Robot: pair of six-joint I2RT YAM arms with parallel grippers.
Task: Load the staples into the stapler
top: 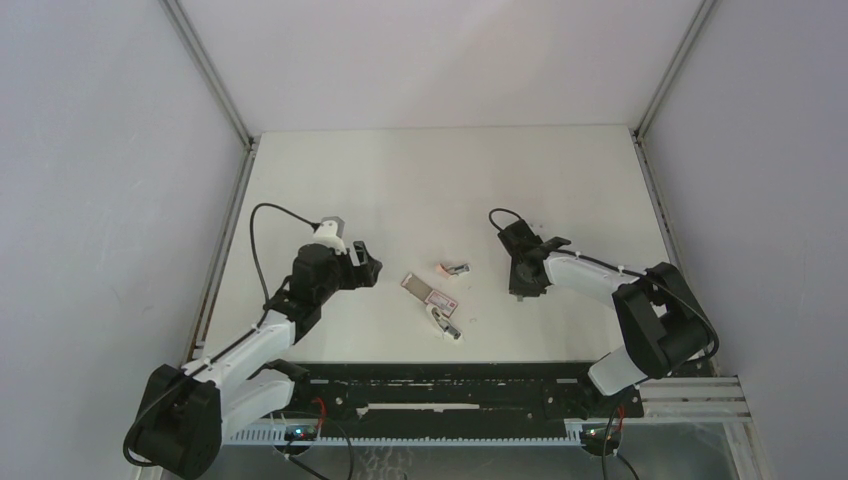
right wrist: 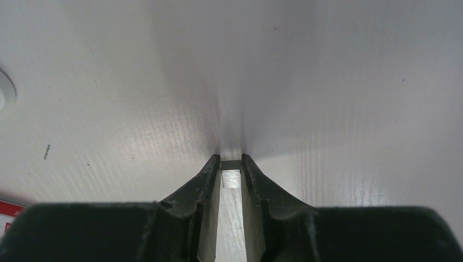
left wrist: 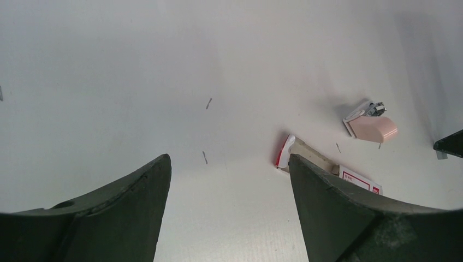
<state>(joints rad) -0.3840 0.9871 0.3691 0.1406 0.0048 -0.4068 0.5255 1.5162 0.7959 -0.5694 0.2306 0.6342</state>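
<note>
Though barely visible from above, staple strip (right wrist: 231, 178) between the right fingers (right wrist: 205, 183).

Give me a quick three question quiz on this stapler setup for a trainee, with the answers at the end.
1. True or false: the left end effector is open.
2. The stapler is: A blue, B pink, C green?
3. What sits between the fingers of the right end effector?
Key: 1 true; 2 B; 3 a staple strip.
</note>
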